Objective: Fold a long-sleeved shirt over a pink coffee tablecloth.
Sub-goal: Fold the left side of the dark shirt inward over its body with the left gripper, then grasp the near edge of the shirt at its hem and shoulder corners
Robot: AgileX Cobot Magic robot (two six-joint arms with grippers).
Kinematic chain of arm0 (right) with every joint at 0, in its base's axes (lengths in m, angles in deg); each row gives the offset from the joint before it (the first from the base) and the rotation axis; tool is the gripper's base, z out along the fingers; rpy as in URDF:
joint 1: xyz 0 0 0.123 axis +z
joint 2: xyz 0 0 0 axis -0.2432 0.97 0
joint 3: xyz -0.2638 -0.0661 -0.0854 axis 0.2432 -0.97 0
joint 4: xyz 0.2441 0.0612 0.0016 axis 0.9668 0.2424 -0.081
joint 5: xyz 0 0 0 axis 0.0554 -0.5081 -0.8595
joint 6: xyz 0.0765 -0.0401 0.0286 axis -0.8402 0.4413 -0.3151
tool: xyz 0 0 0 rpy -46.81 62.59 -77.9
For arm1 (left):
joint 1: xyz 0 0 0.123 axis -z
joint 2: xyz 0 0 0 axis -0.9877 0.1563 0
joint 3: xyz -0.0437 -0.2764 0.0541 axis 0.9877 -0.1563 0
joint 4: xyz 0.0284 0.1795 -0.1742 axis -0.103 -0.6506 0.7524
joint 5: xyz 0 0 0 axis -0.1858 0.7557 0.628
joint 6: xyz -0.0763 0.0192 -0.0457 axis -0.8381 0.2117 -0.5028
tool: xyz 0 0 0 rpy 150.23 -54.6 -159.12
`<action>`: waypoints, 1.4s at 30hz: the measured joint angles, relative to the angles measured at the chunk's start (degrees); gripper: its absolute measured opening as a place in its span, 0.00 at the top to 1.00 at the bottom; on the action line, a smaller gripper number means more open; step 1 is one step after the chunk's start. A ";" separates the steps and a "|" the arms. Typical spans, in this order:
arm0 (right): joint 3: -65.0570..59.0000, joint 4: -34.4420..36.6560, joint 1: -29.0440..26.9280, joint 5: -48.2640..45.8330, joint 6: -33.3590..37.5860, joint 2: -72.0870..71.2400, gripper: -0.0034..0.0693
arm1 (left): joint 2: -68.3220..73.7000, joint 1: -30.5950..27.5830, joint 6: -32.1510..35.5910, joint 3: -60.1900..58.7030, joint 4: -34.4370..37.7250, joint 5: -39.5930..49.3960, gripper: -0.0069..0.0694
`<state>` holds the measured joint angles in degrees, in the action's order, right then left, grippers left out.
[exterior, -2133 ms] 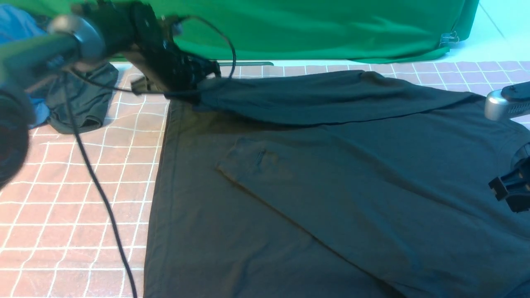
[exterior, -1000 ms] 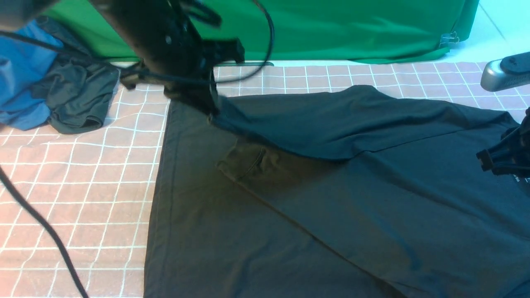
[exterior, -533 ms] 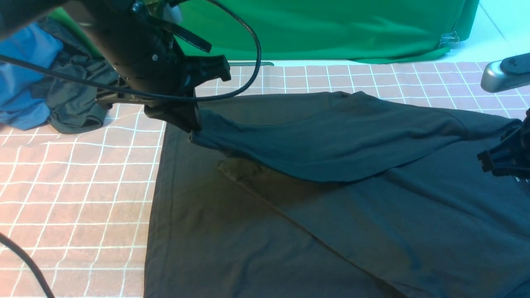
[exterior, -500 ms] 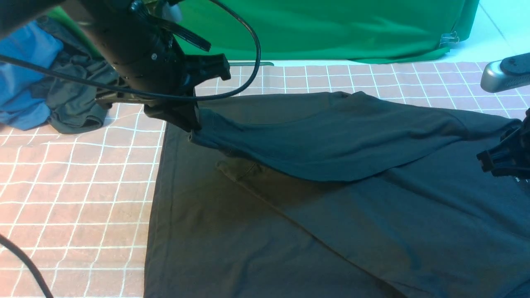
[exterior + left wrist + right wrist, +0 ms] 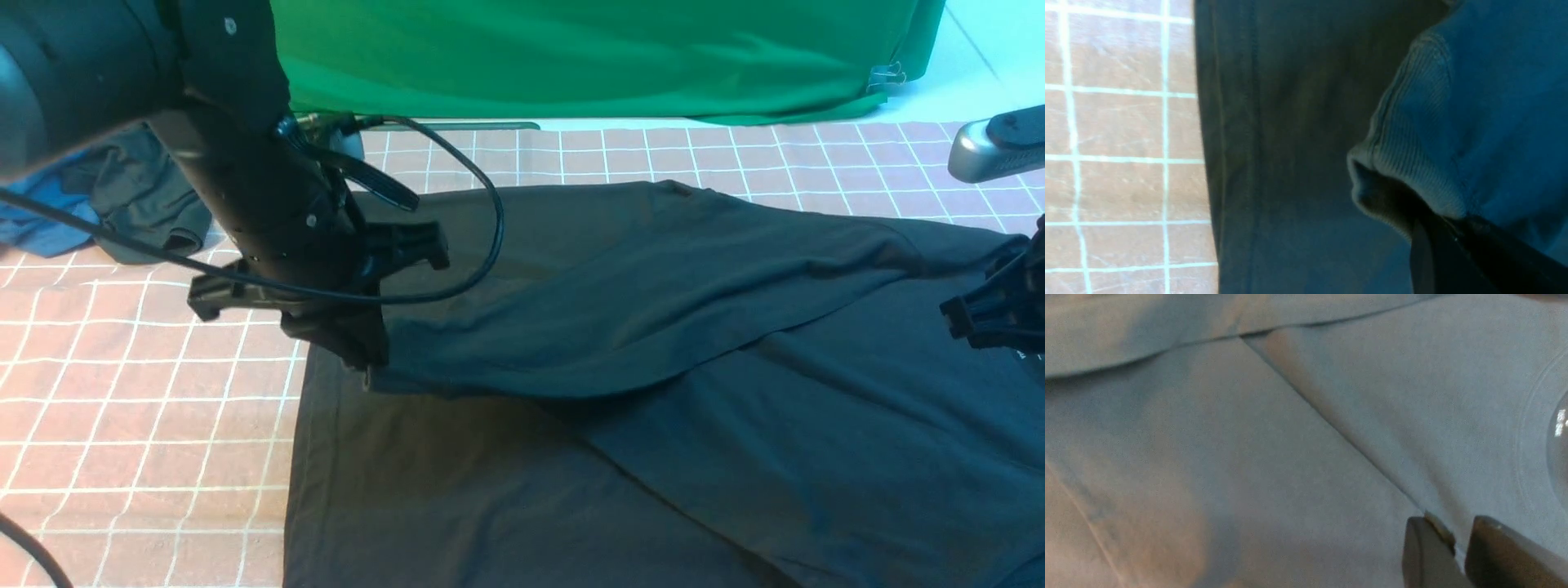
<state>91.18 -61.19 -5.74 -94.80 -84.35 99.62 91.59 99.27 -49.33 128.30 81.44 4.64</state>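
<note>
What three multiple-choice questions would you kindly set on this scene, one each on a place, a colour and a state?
1. Where is the green cloth?
A) beyond the far edge of the tablecloth
B) along its near edge
C) rolled up in its middle

2. What colour are the tablecloth's grid lines?
A) black
B) white
C) green

3. What is the left gripper doing?
A) standing open over bare cloth
B) shut on nothing
C) shut on the sleeve cuff of the shirt

Answers:
1 A: the front view shows it draped behind the pink grid.
2 B: thin white lines cross the pink squares.
3 C: the left wrist view shows the ribbed cuff pinched in the gripper.
</note>
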 joint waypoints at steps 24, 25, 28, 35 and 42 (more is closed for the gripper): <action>23.35 9.24 -19.21 -2.70 0.81 32.03 0.32 | 0.00 0.00 0.21 -0.36 -5.16 -2.53 0.33; 24.41 9.25 -19.21 -2.21 0.86 34.02 0.28 | 0.00 0.00 0.21 -0.36 -5.16 -2.53 0.33; 26.75 9.37 -19.28 -0.90 0.86 37.78 0.21 | 0.00 0.00 0.21 -0.36 -5.09 -2.53 0.37; 34.43 12.00 -19.28 2.21 1.50 45.99 0.18 | 0.00 0.00 0.21 -0.36 -4.97 -2.53 0.45; 38.32 15.08 -19.28 2.94 3.48 50.33 0.19 | 0.00 0.00 0.21 -0.36 -4.97 -3.36 0.45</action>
<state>129.50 -46.10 -25.02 -91.86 -80.87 149.95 91.59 99.27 -49.12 127.94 76.46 1.28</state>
